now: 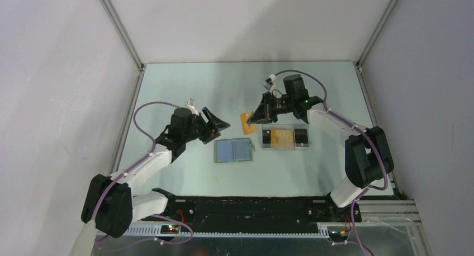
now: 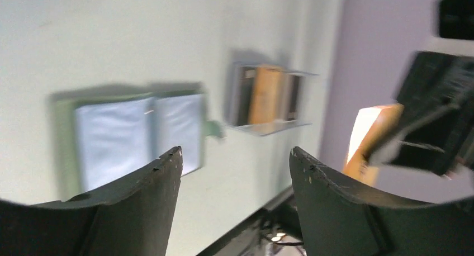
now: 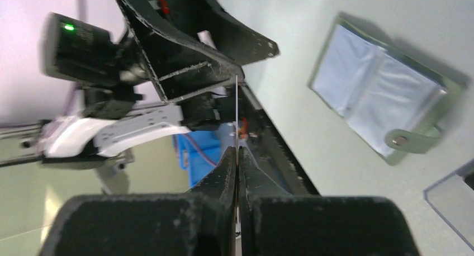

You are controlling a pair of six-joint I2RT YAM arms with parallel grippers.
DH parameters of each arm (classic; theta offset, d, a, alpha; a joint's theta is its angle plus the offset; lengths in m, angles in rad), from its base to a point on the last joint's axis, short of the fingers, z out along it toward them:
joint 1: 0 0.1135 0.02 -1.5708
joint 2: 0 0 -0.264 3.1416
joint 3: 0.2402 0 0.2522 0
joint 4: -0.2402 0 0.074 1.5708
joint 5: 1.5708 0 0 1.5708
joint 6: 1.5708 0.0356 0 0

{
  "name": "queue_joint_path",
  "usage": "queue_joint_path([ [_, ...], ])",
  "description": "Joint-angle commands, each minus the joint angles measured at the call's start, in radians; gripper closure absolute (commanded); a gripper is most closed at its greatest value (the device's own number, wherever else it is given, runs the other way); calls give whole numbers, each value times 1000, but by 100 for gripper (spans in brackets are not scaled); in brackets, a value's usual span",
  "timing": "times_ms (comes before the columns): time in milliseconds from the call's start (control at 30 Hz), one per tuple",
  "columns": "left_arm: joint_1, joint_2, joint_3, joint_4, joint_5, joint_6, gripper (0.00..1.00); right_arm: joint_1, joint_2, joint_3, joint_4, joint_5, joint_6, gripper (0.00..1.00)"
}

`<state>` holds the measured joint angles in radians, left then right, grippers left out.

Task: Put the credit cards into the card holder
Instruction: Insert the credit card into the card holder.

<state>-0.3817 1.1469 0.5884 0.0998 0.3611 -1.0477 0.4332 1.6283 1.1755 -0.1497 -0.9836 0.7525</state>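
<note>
Top view: the right claw (image 1: 252,118) is clenched on one orange card (image 1: 245,123), held up off the worktop (image 1: 184,88). The card holder (image 1: 233,151) lies open and flat, bluish inside up, just toward the arm bases from that claw, long axis running left-right. The left claw (image 1: 217,126) is spread and empty, near the card holder's left end; both claws are approx equally near. A clear tray (image 1: 286,138) w/ other cards (image 1: 282,137) sits beside the right claw.

Left wrist view, blurred: nothing btwn the spread fingers; card holder (image 2: 134,136) ahead-left, held card (image 2: 369,138) far right.

Right wrist view: the card (image 3: 237,99) shows edge-on, pinched btwn shut fingers; card holder (image 3: 380,99) lies off right. The card probably needs turning toward a pocket.
</note>
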Motion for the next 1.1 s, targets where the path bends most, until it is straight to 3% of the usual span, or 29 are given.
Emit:
queue_joint_path([
  [0,8,12,66,-391,-171,214,27,97,-4,2,-197,190,-218,100],
  [167,9,74,83,-542,-249,270,36,173,95,-48,-68,225,-190,100],
  [300,9,132,91,-568,-256,297,40,206,176,-49,-29,222,-164,100],
  [733,-1,338,195,-571,-249,355,45,208,362,6,-65,219,-188,100],
  [1067,-15,402,210,-573,-266,363,51,196,435,90,-124,215,-213,100],
])
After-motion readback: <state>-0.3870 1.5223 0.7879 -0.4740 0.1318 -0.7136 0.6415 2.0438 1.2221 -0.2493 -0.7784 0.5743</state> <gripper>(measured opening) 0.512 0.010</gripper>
